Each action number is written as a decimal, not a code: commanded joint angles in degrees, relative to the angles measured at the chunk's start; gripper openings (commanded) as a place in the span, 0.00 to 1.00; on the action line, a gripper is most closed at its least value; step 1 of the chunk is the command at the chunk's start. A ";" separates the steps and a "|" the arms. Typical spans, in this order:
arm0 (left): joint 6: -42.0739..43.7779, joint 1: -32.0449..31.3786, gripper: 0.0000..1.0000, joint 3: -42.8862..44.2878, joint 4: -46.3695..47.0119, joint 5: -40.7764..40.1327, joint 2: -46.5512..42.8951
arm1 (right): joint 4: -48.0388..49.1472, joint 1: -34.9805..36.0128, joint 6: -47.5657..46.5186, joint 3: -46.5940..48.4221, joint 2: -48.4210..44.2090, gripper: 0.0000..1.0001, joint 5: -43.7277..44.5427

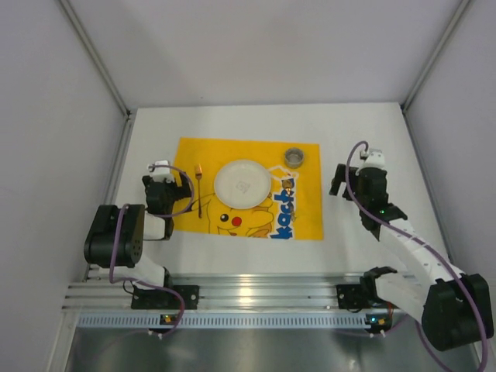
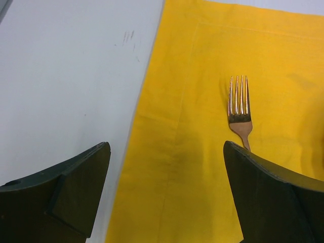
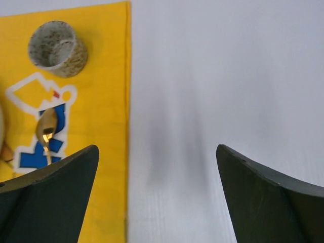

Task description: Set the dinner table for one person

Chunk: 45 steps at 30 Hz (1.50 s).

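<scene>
Surface (image 1: 364, 147) (white, matte, rectangular) is filling the work area in the top view. A ribbed aluminium rail (image 1: 256, 294) is running along its near edge, where both arm bases are sitting. A yellow printed mat (image 1: 190, 159) is lying flat at the middle of the surface.

On the mat:
- A white plate (image 1: 242, 184) is sitting at the centre.
- A copper-coloured fork (image 1: 199, 194) is lying just left of the plate, its tines pointing away from the arms.
- A speckled cup (image 1: 294, 157) is standing upright near the far right corner.
- A gold spoon (image 3: 46, 130) is lying on the blue print, on the near side of the cup.

Left claw (image 2: 166, 149) is hovering over the mat's left border with its fingers spread apart, gripping nothing. In the left wrist view, the fork handle is passing out of sight behind the right-hand finger.

Right claw (image 3: 157, 149) is hovering over bare surface just right of the mat, its fingers likewise spread apart and holding nothing. Cup and spoon are lying off to its left.
</scene>
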 commanded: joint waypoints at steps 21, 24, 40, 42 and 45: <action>0.89 -0.14 0.99 -0.18 5.15 -0.49 -0.35 | 75.05 -14.16 -21.31 -21.37 24.75 1.00 -14.00; 0.89 -0.14 0.98 -0.18 5.15 -0.57 -0.43 | 74.86 -11.79 -20.35 -21.36 24.66 1.00 -7.32; 0.89 -0.14 0.98 -0.18 5.15 -0.49 -0.34 | 73.10 -11.60 -20.26 -20.13 24.93 1.00 -6.08; 0.89 -0.14 0.99 -0.18 5.15 -0.57 -0.43 | 73.10 -11.52 -20.26 -20.22 24.84 1.00 -6.08; 0.89 -0.14 0.98 -0.18 5.15 -0.49 -0.43 | 73.02 -11.52 -20.26 -20.22 24.84 1.00 -6.08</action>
